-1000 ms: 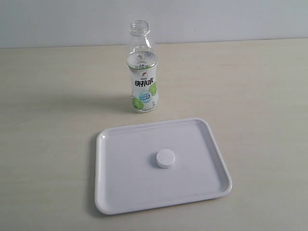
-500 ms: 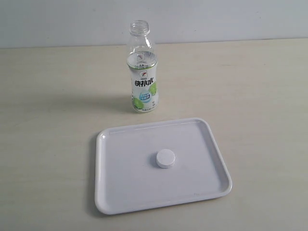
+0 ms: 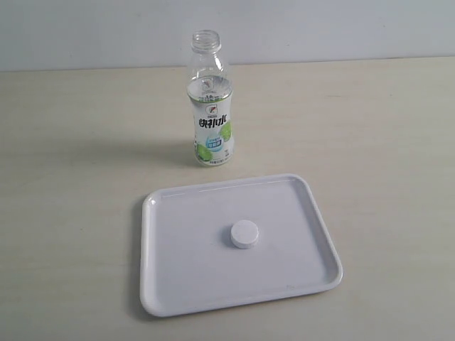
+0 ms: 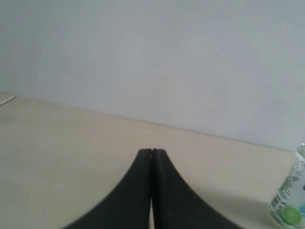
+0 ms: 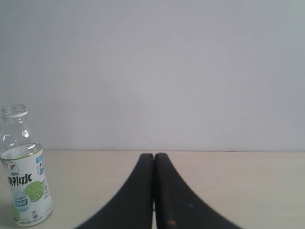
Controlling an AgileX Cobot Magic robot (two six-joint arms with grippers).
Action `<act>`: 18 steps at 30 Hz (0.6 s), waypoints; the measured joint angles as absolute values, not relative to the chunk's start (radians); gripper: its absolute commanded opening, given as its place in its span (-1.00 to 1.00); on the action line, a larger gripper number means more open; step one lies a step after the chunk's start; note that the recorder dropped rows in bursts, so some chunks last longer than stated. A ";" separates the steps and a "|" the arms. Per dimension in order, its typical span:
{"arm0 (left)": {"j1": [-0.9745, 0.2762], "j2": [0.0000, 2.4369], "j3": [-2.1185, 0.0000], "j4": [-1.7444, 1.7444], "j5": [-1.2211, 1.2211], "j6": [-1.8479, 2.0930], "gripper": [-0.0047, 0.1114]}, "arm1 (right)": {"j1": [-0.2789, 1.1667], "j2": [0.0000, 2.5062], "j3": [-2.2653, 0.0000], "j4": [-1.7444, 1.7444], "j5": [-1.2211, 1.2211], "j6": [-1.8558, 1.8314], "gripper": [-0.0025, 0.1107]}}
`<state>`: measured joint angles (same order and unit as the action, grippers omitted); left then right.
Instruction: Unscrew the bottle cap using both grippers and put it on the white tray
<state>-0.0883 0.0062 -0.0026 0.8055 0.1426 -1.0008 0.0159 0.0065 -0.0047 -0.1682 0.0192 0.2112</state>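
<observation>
Exterior view alone shows bottle cap (image 3: 244,234) on white tray (image 3: 170,284), bottle (image 3: 211,121) upright behind, uncapped, wrist views alone show left gripper (image 4: 152,155), right gripper (image 5: 154,157), fingers pressed together, empty.

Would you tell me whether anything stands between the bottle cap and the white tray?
Nothing visible does: the bottle cap already lies on the white tray, near its middle; the open bottle stands beyond the tray, apart from it.

White cap (image 3: 244,234), white tray (image 3: 170,284)
</observation>
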 measured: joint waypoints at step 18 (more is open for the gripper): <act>-0.168 0.006 -0.003 0.351 0.158 -0.402 -0.92 | 0.016 0.006 -0.005 -0.168 0.019 0.211 -0.96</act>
